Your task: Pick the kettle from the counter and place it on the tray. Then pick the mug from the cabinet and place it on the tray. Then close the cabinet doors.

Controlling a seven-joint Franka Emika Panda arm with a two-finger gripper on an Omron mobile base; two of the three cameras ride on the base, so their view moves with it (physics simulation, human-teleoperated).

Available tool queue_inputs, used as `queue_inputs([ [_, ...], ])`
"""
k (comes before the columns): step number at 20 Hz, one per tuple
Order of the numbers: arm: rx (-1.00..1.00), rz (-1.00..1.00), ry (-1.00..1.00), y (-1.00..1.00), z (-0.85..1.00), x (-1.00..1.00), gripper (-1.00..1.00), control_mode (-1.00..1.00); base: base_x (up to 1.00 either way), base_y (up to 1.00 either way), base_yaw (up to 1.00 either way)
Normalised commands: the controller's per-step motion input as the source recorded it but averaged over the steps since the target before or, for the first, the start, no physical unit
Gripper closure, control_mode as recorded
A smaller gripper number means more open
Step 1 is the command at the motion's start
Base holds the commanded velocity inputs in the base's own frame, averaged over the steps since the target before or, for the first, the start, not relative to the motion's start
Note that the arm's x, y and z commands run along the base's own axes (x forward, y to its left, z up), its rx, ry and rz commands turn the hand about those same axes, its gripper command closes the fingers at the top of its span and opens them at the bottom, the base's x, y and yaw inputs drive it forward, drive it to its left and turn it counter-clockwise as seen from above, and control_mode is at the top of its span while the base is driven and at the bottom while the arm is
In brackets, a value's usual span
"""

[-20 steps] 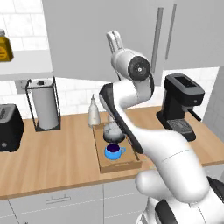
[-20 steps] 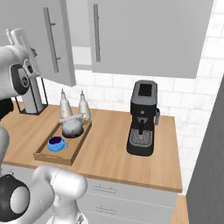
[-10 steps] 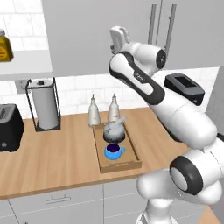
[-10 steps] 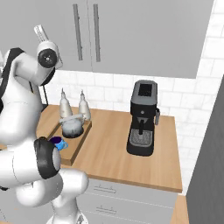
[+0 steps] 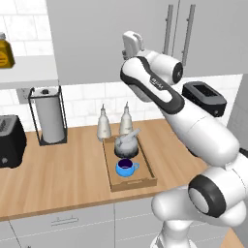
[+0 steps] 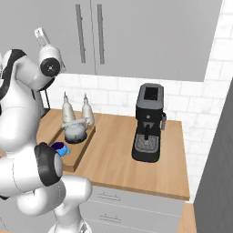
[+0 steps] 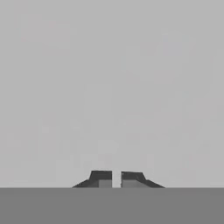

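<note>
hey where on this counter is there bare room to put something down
Bare wood lies between the tray and the coffee machine, and between the toaster and the tray. It is crowded behind the tray, where two bottles stand.

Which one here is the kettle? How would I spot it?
Find the long wooden counter, then the wooden tray on it. The kettle sits at the tray's back end: squat, rounded, silver-grey, unlike the blue mug before it or the taller pale bottles behind.
</note>
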Motion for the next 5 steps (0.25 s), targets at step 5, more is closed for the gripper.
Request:
queue_inputs([
  [5, -0.05, -0.22, 0.23, 0.19, 0.06, 0.26, 1.0, -1.0, 0.0, 0.0, 0.0],
])
